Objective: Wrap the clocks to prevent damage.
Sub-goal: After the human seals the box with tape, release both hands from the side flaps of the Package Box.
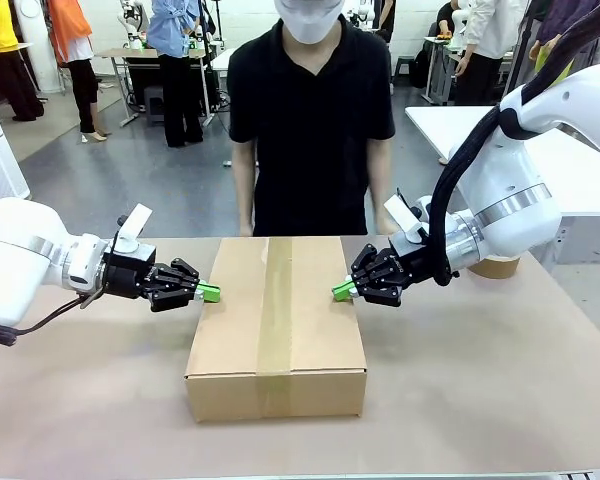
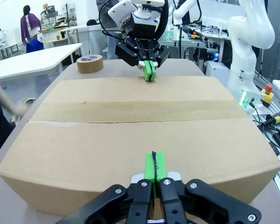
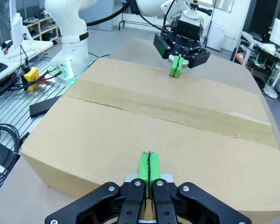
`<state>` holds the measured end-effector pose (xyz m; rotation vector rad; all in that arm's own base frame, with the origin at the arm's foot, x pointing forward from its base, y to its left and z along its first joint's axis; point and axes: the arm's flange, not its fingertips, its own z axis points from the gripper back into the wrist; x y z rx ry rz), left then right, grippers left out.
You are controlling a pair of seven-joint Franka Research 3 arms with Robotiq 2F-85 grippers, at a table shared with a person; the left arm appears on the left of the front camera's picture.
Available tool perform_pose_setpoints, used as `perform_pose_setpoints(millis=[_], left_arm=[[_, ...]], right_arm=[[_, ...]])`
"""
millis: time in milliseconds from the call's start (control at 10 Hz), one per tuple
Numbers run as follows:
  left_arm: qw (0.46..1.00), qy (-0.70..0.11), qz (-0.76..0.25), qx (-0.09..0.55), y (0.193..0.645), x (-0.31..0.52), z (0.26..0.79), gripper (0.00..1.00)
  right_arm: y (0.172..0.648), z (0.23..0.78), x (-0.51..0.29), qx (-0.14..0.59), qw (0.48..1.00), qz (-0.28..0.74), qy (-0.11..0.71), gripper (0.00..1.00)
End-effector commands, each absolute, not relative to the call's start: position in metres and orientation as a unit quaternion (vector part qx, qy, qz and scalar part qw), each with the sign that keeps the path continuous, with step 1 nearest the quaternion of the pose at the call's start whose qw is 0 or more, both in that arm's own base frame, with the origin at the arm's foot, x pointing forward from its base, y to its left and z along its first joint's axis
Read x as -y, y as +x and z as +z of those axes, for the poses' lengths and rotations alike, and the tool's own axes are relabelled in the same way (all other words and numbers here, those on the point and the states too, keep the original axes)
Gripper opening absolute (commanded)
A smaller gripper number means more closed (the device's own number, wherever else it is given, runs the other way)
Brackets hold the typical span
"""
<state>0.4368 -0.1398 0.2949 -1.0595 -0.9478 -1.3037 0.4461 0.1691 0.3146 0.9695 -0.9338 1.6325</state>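
Front view: one cardboard box, flaps shut and sealed along its length by a strip of brown tape, lies at the middle of the worktop. No clocks are visible; whether any are inside cannot be told. Left end effector, fingers pressed together and holding nothing, tips at the box's left top edge. Right end effector, likewise shut and empty, tips at the right top edge. The two point at each other across the box, probably to steady it or press the lid flat. A person stands at the far side, just behind the box. A roll of tape sits partly hidden behind the right arm.

Left wrist view: own green pads meet with no gap, resting on or just over the near edge of the box top; contact cannot be confirmed. Opposite end effector at the far edge. The tape roll stands on the worktop beyond the box, apart from it.

Right wrist view: own green pads closed flush over the near edge. The tape strip crosses the lid between the two end effectors, smooth and fully laid.
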Motion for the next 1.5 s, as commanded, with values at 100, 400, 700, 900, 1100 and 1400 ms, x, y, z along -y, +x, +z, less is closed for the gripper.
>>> perform_pose_setpoints(millis=[100, 400, 700, 900, 1100, 1400], left_arm=[[0.573, -0.449, -0.554, 0.403, 0.437, 0.14, 0.293, 0.0], [0.593, -0.434, -0.573, 0.363, 0.434, 0.124, 0.34, 0.0], [0.627, -0.372, -0.606, 0.318, 0.414, 0.086, 0.426, 0.0], [0.659, -0.329, -0.596, 0.321, 0.396, 0.052, 0.468, 0.0], [0.687, -0.283, -0.578, 0.337, 0.371, 0.015, 0.502, 0.0], [0.702, -0.247, -0.559, 0.366, 0.331, -0.021, 0.537, 0.0]], right_arm=[[0.446, 0.312, -0.17, 0.383, 0.494, 0.672, 0.397, 0.01], [0.443, 0.351, -0.148, 0.363, 0.516, 0.66, 0.409, 0.01], [0.411, 0.447, -0.112, 0.326, 0.571, 0.656, 0.37, 0.01], [0.387, 0.501, -0.083, 0.326, 0.61, 0.642, 0.332, 0.01], [0.363, 0.532, -0.053, 0.341, 0.642, 0.621, 0.294, 0.01], [0.331, 0.558, -0.023, 0.347, 0.667, 0.606, 0.258, 0.01]])
